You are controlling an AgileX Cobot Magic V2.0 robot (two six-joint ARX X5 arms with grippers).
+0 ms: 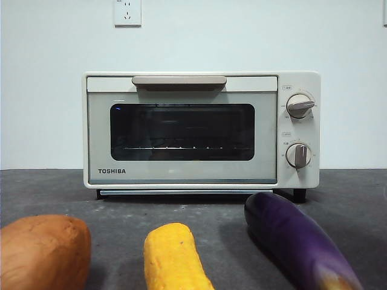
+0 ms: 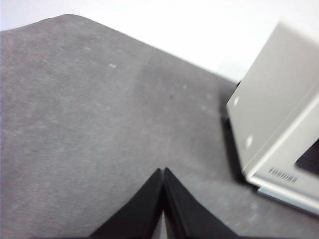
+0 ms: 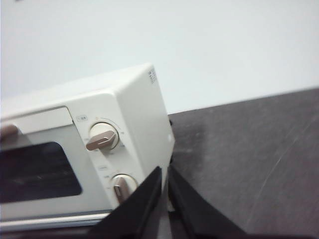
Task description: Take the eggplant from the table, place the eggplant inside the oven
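Oven (image 1: 181, 130) door shut, blocking the cavity, bare table (image 1: 351, 193) apparently open on both flanks

I read this as a lab test bench. I see 1 oven (image 1: 181, 130) on a grey table (image 1: 351, 193), a blank white wall (image 1: 42, 90), 1 socket (image 1: 127, 12).
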